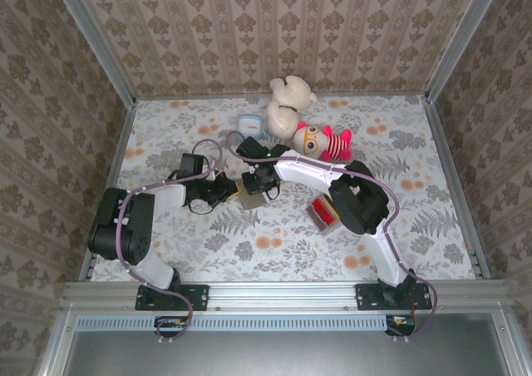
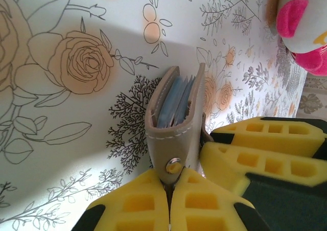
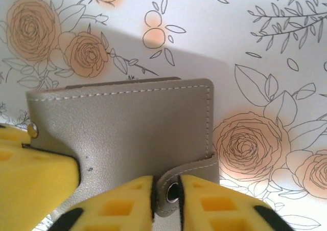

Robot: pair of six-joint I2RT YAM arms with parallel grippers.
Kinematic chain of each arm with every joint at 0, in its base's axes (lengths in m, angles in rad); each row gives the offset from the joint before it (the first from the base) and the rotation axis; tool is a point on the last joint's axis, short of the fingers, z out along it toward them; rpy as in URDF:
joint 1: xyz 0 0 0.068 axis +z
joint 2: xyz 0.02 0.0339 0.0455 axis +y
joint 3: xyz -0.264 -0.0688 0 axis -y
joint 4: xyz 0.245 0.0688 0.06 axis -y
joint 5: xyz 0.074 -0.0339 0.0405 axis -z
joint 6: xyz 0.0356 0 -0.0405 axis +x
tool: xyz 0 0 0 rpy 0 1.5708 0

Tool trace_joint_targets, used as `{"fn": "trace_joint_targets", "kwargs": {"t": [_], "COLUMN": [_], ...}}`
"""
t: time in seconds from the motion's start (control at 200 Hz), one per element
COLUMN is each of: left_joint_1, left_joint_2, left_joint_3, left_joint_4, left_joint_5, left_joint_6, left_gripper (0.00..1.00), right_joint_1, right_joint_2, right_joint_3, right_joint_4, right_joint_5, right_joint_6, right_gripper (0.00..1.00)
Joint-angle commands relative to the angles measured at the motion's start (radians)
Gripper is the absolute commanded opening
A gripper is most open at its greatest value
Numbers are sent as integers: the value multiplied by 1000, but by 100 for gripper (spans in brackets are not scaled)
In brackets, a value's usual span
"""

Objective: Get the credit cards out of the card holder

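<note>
white plush bear (image 1: 288,93) rear centre | pink-striped doll (image 1: 320,141) just beside | light blue box (image 1: 249,126) left of bear | floral tabletop (image 1: 416,193)

high overview — wrist close-ups sharing card holder (image 2: 171,139)

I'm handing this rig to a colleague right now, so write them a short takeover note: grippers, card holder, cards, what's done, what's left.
Left gripper: shut on one end of the card holder, at a snap.
Right gripper: closing on the holder's snap strap.
Card holder: folded, held broad face up between the two grippers, mid-table.
Cards: several light blue cards sit between the panels.
Done: the left arm has hold of the holder; no card is out.
Left: open the holder and pull the cards out.
</note>
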Motion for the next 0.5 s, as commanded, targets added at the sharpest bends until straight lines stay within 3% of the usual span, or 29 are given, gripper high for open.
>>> {"fn": "trace_joint_targets", "kwargs": {"t": [0.0, 0.11, 0.32, 0.39, 0.495], "left_joint_1": [-1, -1, 0, 1, 0], "left_joint_2": [-29, -29, -28, -26, -30], "left_joint_3": [6, 5, -1, 2, 9], "left_joint_4": [-85, -118, -130, -128, -127], "left_joint_5": [-53, -85, -98, -92, -79], "left_joint_6": [50, 64, 71, 71, 74], "left_gripper": [0, 0, 0, 0, 0], "right_joint_1": [-45, -75, -98, -97, -97], "right_joint_2": [11, -1, -69, -88, -94], "right_joint_3": [-19, -46, -106, -115, -114], "right_joint_4": [-67, -52, 0, 15, 31], "right_joint_5": [86, 71, 66, 55, 23], "right_joint_6": [68, 118, 149, 144, 127], "right_gripper": [13, 5, 2, 4, 16]}}
